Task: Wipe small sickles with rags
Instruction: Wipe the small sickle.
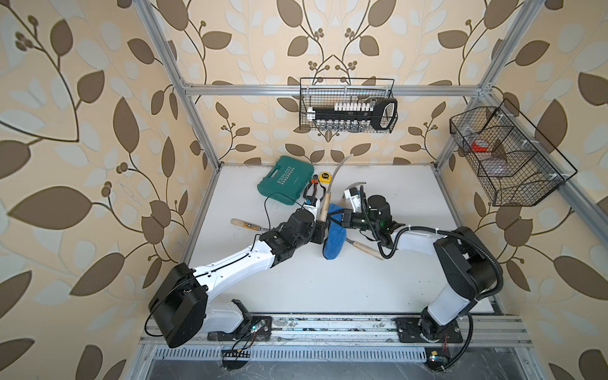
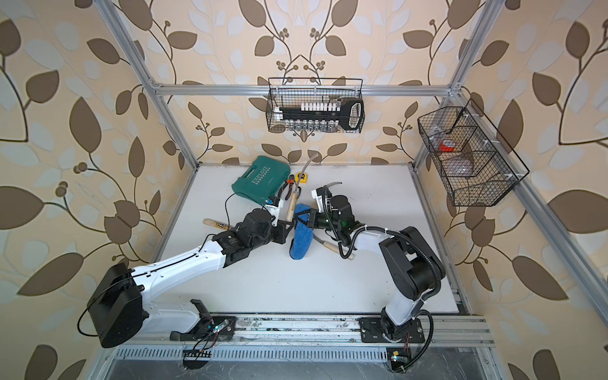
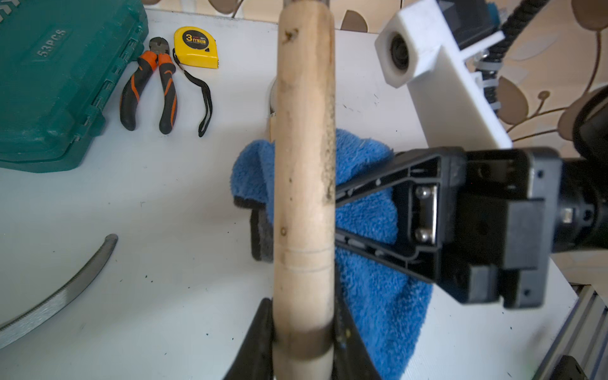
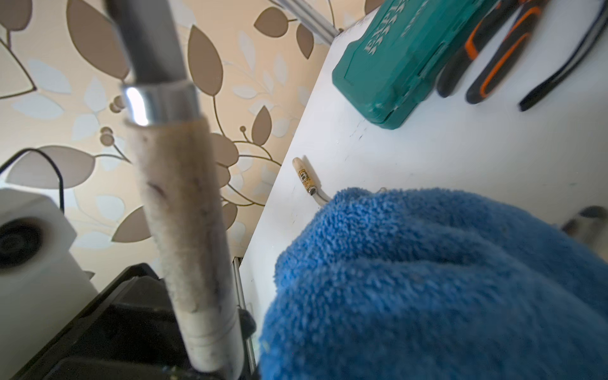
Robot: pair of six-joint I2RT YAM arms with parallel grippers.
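A small sickle (image 1: 324, 205) is clamped by its wooden handle's butt end in the left gripper (image 3: 304, 335). Its long axis is raised toward the back edge of the table (image 1: 329, 289). The blue rag (image 1: 334, 237) is pinched in the right gripper (image 1: 332, 217), just beside the handle on its right. The curved blade (image 1: 335, 176) is shown whole only in the top views, and the clamped butt only in the left wrist view.

The rag (image 1: 334, 238) hides a lying sickle's (image 1: 367, 249) blade (held sickle's (image 4: 184, 230) blade blurred).
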